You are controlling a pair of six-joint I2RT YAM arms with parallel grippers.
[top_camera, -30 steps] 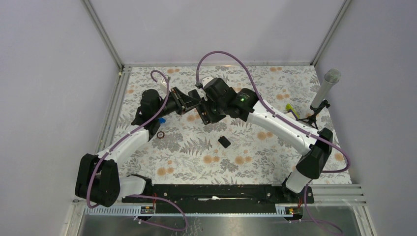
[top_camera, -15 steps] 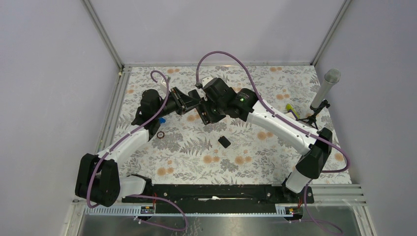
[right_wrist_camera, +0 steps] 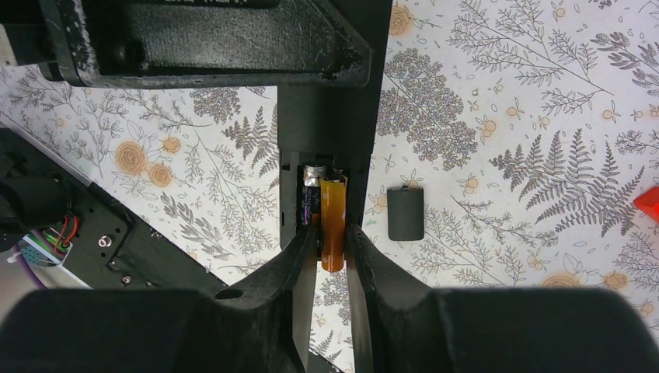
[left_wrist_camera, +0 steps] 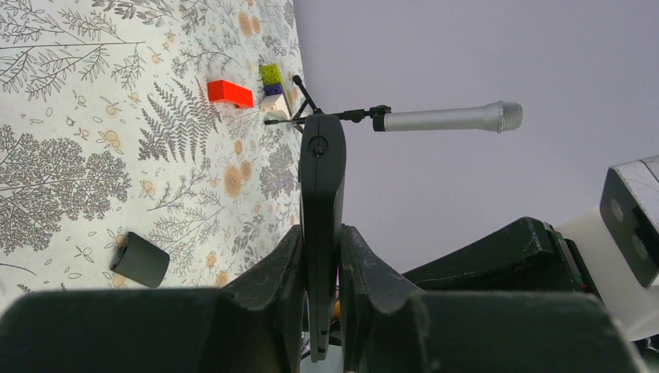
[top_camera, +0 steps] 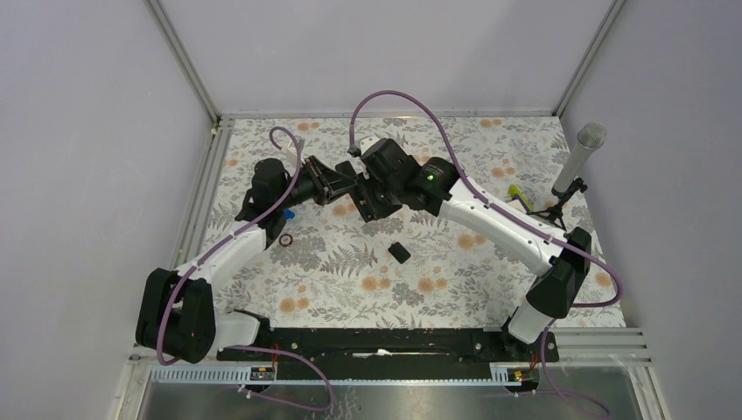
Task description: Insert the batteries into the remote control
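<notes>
Clamping remote control (left_wrist_camera: 322, 194) edge-on in left jaws, right jaws pinching amber battery (right_wrist_camera: 333, 225), second battery (right_wrist_camera: 312, 198) half hidden

Left pincer (left_wrist_camera: 322, 241) tight against right pincer (right_wrist_camera: 332, 233), cover (top_camera: 398, 252) nearside, microphone (top_camera: 577, 162) far right

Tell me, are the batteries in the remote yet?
Halfway. Done: the cover is off, lying on the table, and a dark battery sits inside the remote. Now: the left end effector grips the remote while the right end effector pinches an orange battery partway into the slot. Left: seat it, then refit the cover.
</notes>
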